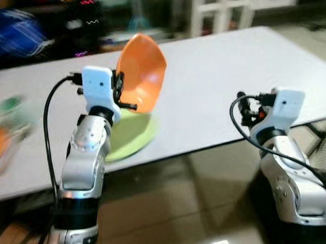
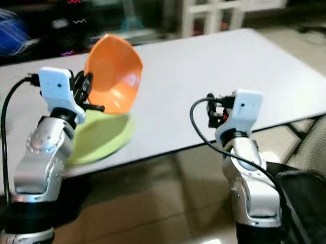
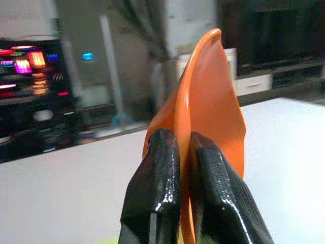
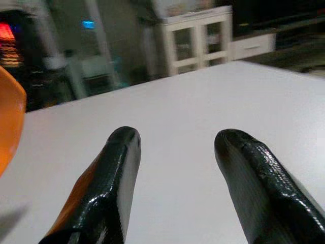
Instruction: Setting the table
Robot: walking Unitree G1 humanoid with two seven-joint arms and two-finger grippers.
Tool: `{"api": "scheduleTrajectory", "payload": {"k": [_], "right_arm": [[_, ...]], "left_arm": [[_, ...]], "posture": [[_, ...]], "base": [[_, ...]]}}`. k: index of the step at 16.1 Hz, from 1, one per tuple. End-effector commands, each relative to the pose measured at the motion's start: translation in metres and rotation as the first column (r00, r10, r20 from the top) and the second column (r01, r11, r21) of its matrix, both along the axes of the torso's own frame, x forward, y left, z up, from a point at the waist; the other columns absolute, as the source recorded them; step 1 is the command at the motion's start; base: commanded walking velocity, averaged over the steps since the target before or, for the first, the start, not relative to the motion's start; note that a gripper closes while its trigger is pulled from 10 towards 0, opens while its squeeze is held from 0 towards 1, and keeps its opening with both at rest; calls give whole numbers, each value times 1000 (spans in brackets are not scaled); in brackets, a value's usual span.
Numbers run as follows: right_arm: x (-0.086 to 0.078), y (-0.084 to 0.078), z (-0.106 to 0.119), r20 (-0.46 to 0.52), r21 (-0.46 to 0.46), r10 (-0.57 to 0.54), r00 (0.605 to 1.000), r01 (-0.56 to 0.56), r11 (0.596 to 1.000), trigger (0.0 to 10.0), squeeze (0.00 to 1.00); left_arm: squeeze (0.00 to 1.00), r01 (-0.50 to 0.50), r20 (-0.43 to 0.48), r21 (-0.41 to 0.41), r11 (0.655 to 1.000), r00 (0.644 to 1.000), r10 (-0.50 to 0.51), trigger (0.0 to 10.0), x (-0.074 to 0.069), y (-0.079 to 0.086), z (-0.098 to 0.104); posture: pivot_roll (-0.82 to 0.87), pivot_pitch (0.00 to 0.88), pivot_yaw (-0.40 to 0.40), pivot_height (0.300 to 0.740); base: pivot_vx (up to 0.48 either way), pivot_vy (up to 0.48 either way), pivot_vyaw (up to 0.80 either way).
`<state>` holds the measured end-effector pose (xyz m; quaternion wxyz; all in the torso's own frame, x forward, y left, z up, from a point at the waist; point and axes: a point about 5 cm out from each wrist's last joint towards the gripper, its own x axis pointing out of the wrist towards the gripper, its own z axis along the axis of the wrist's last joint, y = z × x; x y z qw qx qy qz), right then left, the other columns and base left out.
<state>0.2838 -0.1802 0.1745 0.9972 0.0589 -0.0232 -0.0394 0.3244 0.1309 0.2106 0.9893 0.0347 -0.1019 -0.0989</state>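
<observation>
Orange bowl (image 1: pixel 143 73) is gripped by its rim alone, pinched between the two black fingers (image 3: pixel 155 193) of the left hand (image 3: pixel 177 188), and is held tilted almost on edge above the green plate (image 1: pixel 132 134) at the near edge of the white worktop (image 1: pixel 232 80). The right hand (image 4: pixel 175 183) is noted at the near edge of the worktop, further right, fingers spread and nothing between them.

Risks, judged:
- Thin rim grip on a smooth bowl: slippage or rotation in the fingers is likely if the arm is jolted.
- Steep tilt: if released as it is, the bowl would probably land on its edge, roll, or knock the plate.
- Plate lies close to the worktop edge and could be pushed off.

Blurred green and orange items (image 1: pixel 9 111) are seen at far left; no more can be told of them
</observation>
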Motion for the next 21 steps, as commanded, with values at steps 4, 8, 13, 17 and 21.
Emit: {"api": "scheduleTrajectory", "payload": {"k": [4,8,13,17,21], "right_arm": [[2,5,5,14,-13,21,1000,-20,1000,10000,0],[1,10,4,12,-26,75,997,-75,997,10000,0],[-4,6,9,33,-53,175,984,-173,984,10000,0],[-3,-6,16,37,-115,211,977,-206,972,10000,0],[-9,3,23,3,-215,405,914,-395,893,10000,0]], "left_arm": [[0,16,41,7,1000,999,-16,10000,-1,-1,10],[0,22,18,-22,999,1000,-22,10000,-2,-1,7],[0,94,-63,-142,985,993,-103,10000,0,9,7],[0,198,-198,-229,953,949,-245,10000,14,4,1],[0,227,-316,-269,936,897,-308,10000,36,-2,-7]], "posture": [[-56,0,35,740],[-58,0,35,740],[-54,0,32,740],[-54,0,30,740],[-54,0,27,740]], "base": [[458,0,0],[446,0,0],[0,0,0],[0,0,0],[0,0,0]]}}
